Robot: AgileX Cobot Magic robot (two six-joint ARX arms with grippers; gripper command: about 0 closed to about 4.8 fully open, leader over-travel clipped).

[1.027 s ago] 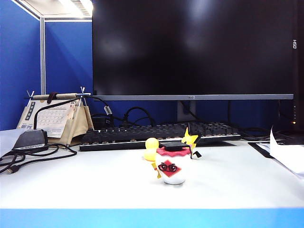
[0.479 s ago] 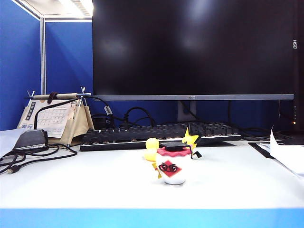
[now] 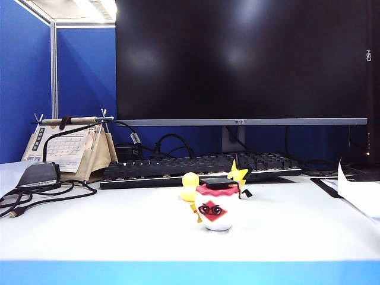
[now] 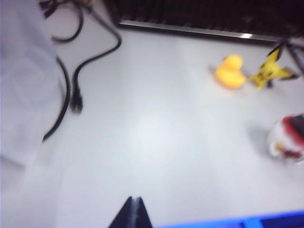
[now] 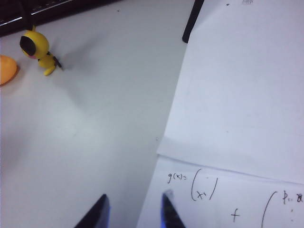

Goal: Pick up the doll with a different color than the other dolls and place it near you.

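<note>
Jaws of your left gripper [image 4: 133, 212] are pressed together with nothing between them, hanging over bare white desk [image 3: 119, 231] near its blue front edge. Your right gripper [image 5: 135, 209] stands parted and empty, its tips over the border between the desk and handwritten paper sheets [image 5: 237, 118]. Neither gripper appears in the exterior view.

You see the white egg-shaped doll [image 3: 214, 208], with red cap rim, flat black hat, red diamond and black glasses, standing upright on the desk, forward of the other two. Behind it, close together, stand the yellow rubber duck [image 3: 189, 185] and the yellow pointed-ear figure [image 3: 237, 174], just in front of the black keyboard [image 3: 196, 167]. A dark monitor [image 3: 240, 59] rises behind; cables [image 3: 41, 193] and a desk calendar [image 3: 68, 145] lie at far left.
</note>
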